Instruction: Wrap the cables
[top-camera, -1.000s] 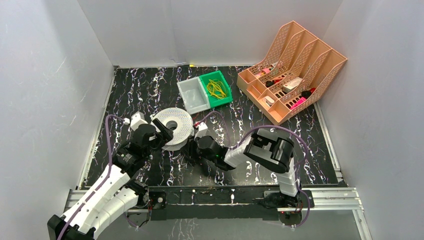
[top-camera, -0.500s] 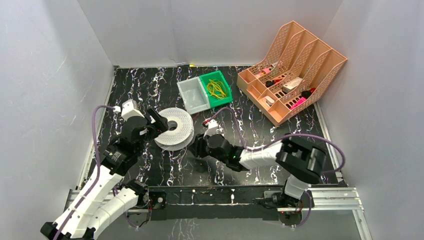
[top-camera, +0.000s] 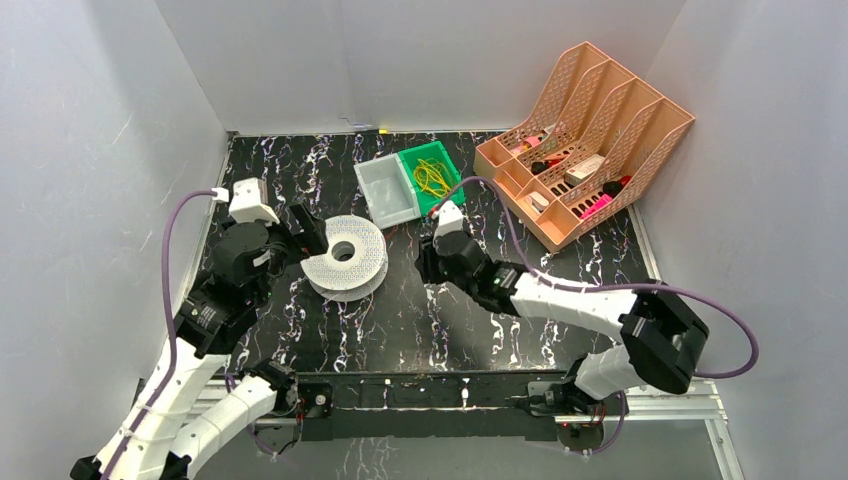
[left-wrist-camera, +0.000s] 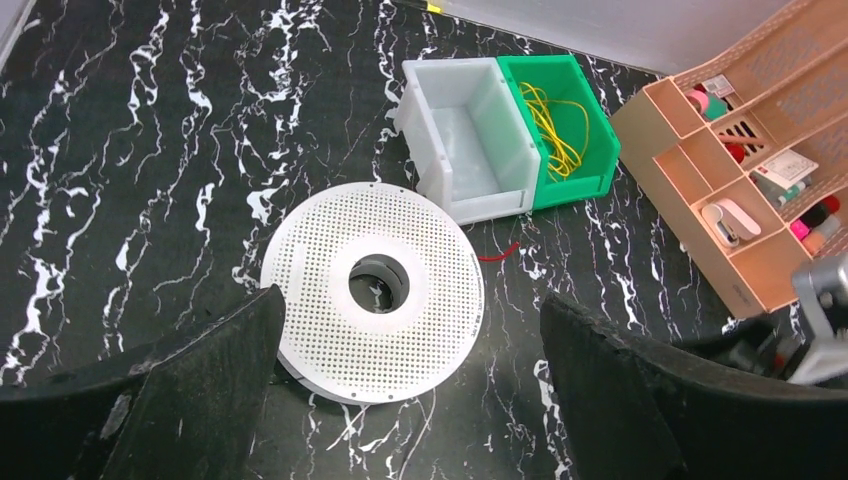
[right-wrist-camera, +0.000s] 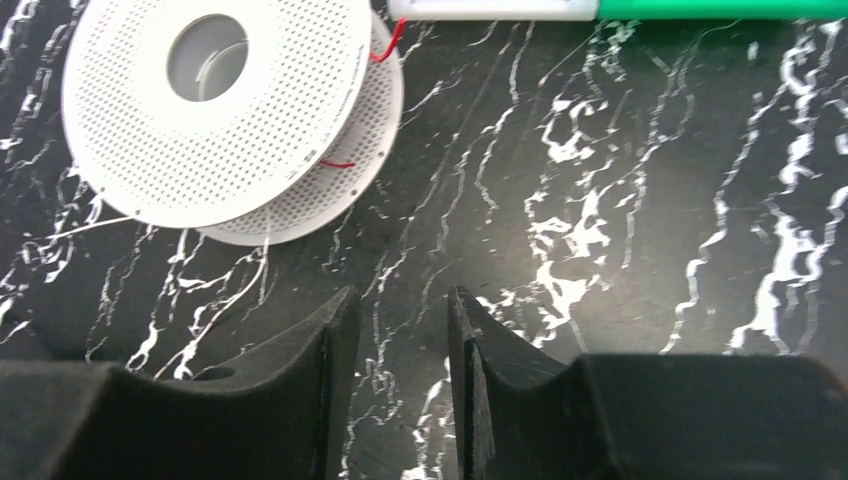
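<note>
Left wrist view: we saw a short red cable (left-wrist-camera: 499, 256) tail beside the spool (left-wrist-camera: 330, 330); wrapping seemed nearly done. Left claw (left-wrist-camera: 410, 310) gaped; right claw (right-wrist-camera: 400, 300) was barely parted and empty.

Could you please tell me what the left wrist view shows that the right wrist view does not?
Only the left wrist view shows the yellow wire tangle inside the green plastic bin, the interior of the white plastic bin, and the peach mesh desk organiser. Both wrist views show thin pale strands trailing from the white perforated plastic spool over the black marbled table. Both show that spool, the thin red wire at its edge, and the table.
</note>
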